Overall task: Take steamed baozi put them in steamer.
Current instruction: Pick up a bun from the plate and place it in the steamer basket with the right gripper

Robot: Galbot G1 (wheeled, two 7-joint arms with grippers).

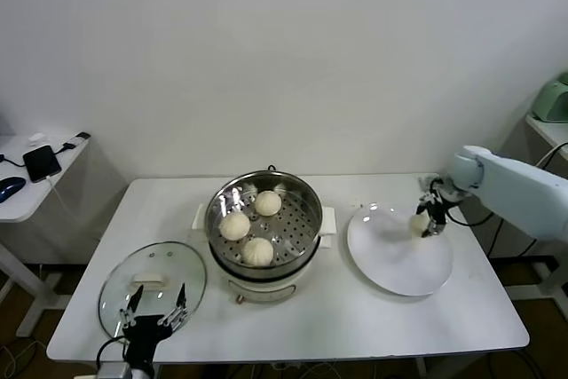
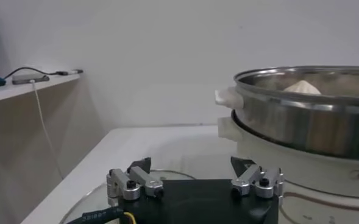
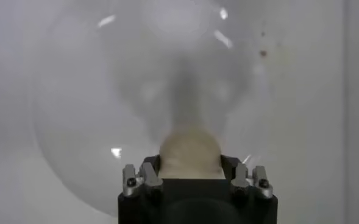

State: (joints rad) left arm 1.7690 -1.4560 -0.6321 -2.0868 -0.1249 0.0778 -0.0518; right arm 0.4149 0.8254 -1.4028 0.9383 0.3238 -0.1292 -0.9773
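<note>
Side table (image 1: 35, 197) far left with a phone (image 1: 42, 162) and cables on it. Left gripper (image 1: 153, 313) parked at the near left edge of the white table (image 1: 293, 317), fingers apart, nothing between them, hovering over the glass lid (image 1: 151, 286); left wrist view shows the same spread fingers (image 2: 133, 181) above the lid (image 2: 185, 176). Steamer (image 1: 264, 230) mid-table, just right of the lid, three baozi (image 1: 235, 225) on its perforated tray: one left, one back, one front. Steamer wall (image 2: 307, 122) fills the right of the left wrist view, a bun top (image 2: 301, 88) peeking over the rim. White plate (image 1: 399, 259) right of the steamer, apart from it. Right gripper (image 1: 426, 219) over the plate's far edge, fingers clamped on the fourth baozi (image 1: 418, 224); right wrist view shows that baozi (image 3: 189, 152) pinched between the fingers (image 3: 144, 176) above the plate (image 3: 94, 122).
</note>
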